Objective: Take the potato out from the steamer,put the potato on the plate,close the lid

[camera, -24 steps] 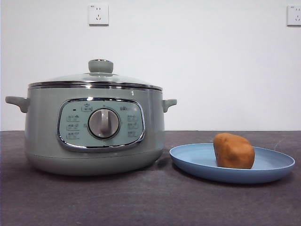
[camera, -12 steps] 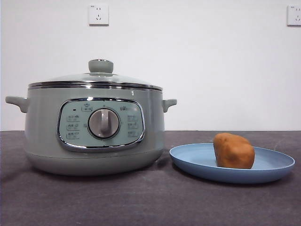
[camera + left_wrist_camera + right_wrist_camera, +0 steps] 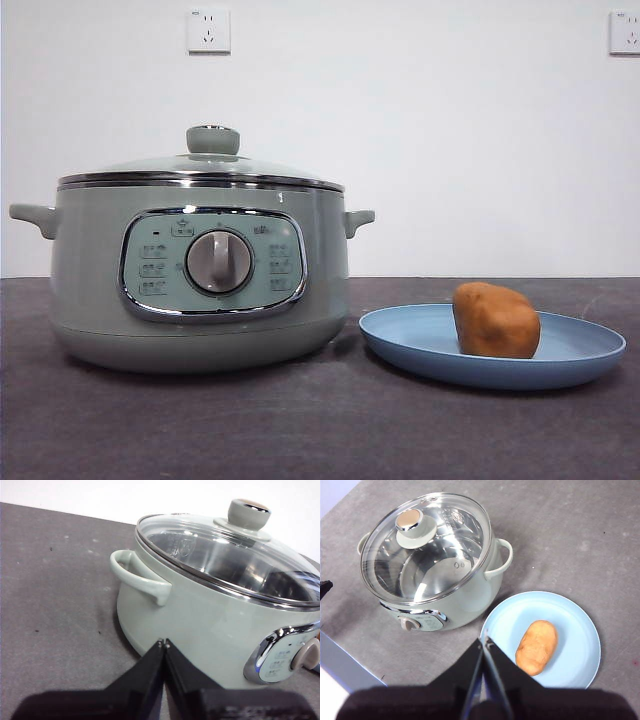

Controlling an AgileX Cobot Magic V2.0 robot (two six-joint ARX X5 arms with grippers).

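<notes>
Glass lid [image 3: 200, 165] seated on sage-green steamer [image 3: 200, 290]; orange-brown potato [image 3: 496, 320] on light blue plate [image 3: 490, 350], steamer's 3 o'clock. Only wrist views show pincers: left pincer [image 3: 163, 642], right pincer [image 3: 483, 640] both pressed together, empty.

Left gripper [image 3: 163, 642] and right gripper [image 3: 484, 640] apparently have fingers pressed together, empty.

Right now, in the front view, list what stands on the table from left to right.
steamer with the lid closed on top → plate → potato, which rests on the plate, right of its left rim.
</notes>
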